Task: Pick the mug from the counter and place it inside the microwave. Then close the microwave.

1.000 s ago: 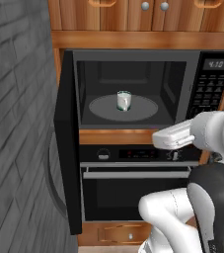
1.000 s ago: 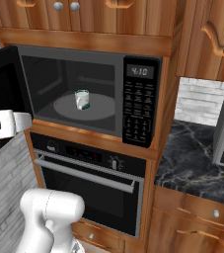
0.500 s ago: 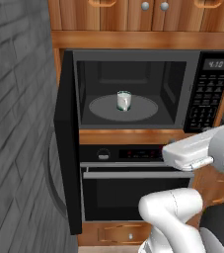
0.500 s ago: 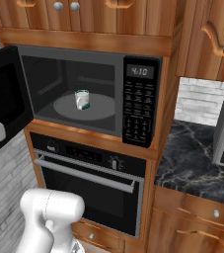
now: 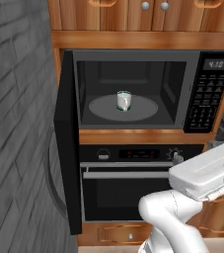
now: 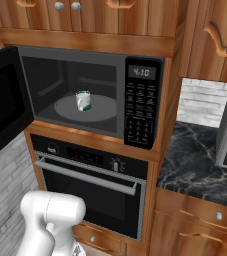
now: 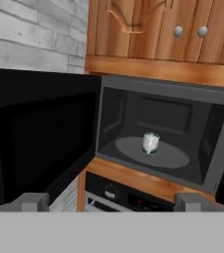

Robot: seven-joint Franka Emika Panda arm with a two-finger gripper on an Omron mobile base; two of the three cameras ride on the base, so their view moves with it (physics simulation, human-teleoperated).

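One step remained, by the look of things: the small white mug with the teal rim [image 5: 124,100] stood upright on the round grey turntable [image 5: 103,109] inside the large black microwave [image 6: 141,102]. The two-finger gripper [image 7: 111,201] hung out in front of that microwave, jaws spread fully and holding nothing. Its dark glass door [image 7: 34,133] stood swung wide to the microwave's left. A push would best land near the door's free edge, sweeping it round through the open room before the microwave's mouth.
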